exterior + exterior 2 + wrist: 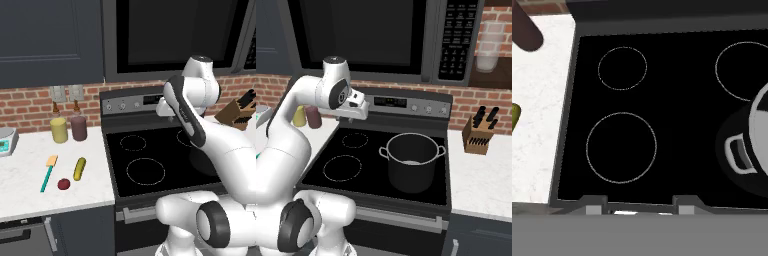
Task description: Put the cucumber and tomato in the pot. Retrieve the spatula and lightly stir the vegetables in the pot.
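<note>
Even, soft rendered light (faint shadows only), slightly blurry throughout.

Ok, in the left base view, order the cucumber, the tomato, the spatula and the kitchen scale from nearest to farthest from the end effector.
The end effector hangs over the front of the stove, right of all four.
1. cucumber, on the counter closest to the stove.
2. tomato, left of it, nearer the counter's front.
3. spatula, just left of the tomato.
4. kitchen scale, at the far left edge.

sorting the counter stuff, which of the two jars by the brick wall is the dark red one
The maroon jar, the right one of the pair, nearer the stove. The pale-yellow jar stands beside it on its left.
</note>
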Controlling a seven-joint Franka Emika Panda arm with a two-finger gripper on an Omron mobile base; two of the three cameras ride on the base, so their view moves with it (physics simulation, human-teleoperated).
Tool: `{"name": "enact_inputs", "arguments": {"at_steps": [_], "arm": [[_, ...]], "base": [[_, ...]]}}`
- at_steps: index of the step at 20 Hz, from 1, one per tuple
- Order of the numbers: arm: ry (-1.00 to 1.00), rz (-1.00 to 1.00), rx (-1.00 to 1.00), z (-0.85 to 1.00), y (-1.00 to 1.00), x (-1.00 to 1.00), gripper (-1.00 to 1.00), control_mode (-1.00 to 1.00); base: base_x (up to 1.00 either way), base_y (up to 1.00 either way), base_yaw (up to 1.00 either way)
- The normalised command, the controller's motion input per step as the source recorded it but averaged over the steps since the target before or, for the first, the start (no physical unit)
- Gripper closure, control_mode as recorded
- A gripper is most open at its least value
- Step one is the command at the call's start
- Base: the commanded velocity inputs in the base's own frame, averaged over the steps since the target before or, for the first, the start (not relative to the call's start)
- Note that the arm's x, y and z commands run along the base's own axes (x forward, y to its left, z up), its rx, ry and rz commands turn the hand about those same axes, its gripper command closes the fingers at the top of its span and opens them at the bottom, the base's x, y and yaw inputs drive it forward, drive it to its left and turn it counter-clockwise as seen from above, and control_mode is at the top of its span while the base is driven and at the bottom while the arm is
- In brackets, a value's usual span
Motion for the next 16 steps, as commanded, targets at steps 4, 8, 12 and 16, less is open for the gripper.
{"name": "enact_inputs", "arguments": {"at_steps": [4,8,12,16], "arm": [[0.00,0.00,0.00,0.00,0.09,-0.14,-1.00,-1.00],[0.00,0.07,-0.02,-0.06,0.44,-0.38,-1.00,-1.00],[0.00,0.08,-0.04,-0.12,0.70,-0.40,-1.00,-1.00],[0.00,0.10,-0.03,-0.13,0.90,-0.33,-1.00,-1.00]], "base": [[0.00,0.00,0.00],[0.00,0.00,0.00],[0.00,0.00,0.00],[0.00,0.00,0.00]]}}
